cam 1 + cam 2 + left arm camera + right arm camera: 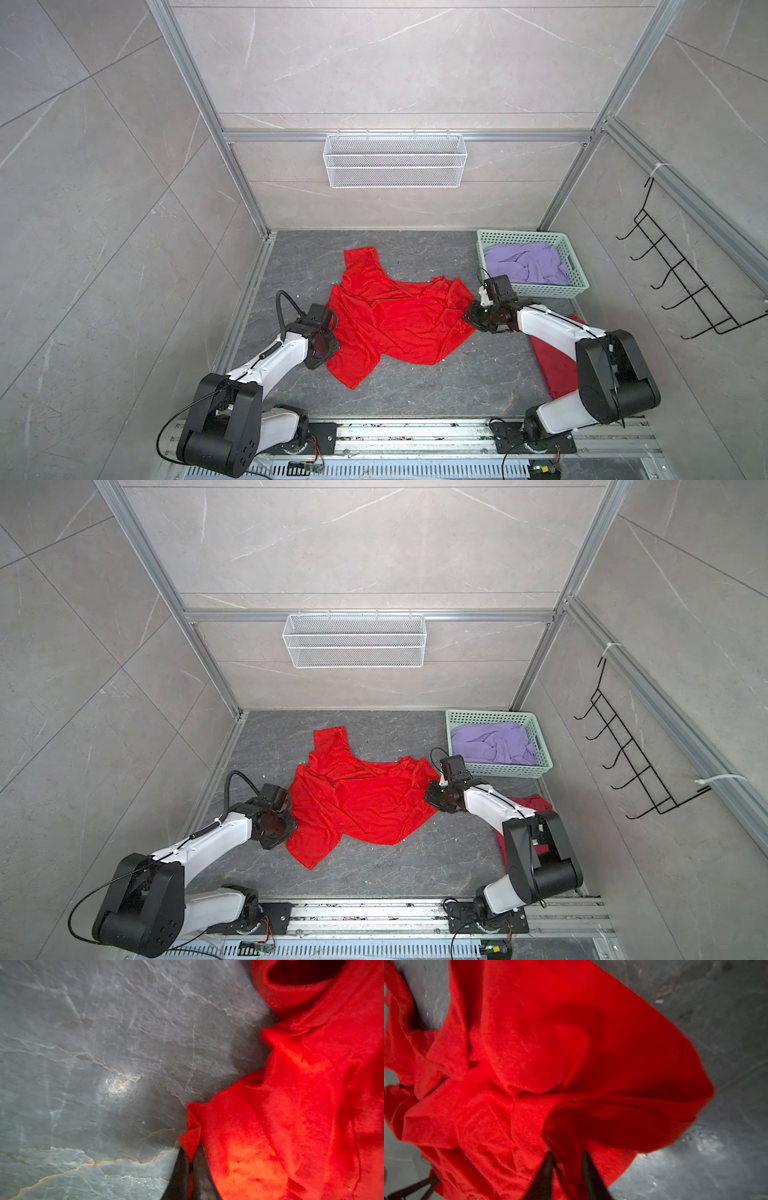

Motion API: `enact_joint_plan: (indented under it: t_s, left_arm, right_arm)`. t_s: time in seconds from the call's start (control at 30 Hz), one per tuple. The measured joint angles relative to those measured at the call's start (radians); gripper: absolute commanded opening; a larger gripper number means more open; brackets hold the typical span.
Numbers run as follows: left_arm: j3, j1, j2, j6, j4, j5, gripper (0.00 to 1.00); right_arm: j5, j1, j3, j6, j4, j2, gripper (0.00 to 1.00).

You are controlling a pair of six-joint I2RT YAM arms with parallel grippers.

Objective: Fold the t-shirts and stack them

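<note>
Tabletop (415, 390), contents:
- Middle shirt (395, 320): spread across the centre, one sleeve pointing toward the back.
- Basket (540, 290): back right corner, behind and right of the middle shirt.
- Basket shirt (528, 262): bunched inside the basket.
- Third shirt (555, 365): front right, along the tabletop's right edge, partly under the right arm (548, 328).

Back rail (270, 136): wire bin (395, 160) hanging at its middle, above the tabletop.

Right wall: hook rack (681, 282).
</note>
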Motion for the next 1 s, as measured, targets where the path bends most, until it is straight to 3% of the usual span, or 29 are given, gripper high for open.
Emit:
enact_joint_plan:
  t_s: [0.13,0.27,0.53,0.83,1.0]
  left_arm:
    - [0.002,0.000,-0.075,0.000,-0.013,0.000,0.00]
    - [0.069,0.000,-0.222,0.015,-0.073,-0.013,0.00]
    - [0.488,0.000,-0.409,0.139,-0.147,-0.153,0.00]
    - [0.924,0.000,-0.442,0.405,-0.117,-0.295,0.00]
    - [1.187,0.000,-0.426,0.589,-0.071,-0.317,0.00]
  right_arm:
    - [0.032,0.000,0.003,0.013,-0.023,-0.030,0.00]
    - [0.092,0.000,0.053,0.013,-0.107,-0.167,0.00]
    - [0.196,0.000,0.398,-0.045,-0.238,-0.381,0.00]
    - [0.198,0.001,0.819,-0.156,-0.322,-0.394,0.00]
    - [0.146,0.002,1.070,-0.221,-0.346,-0.378,0.00]
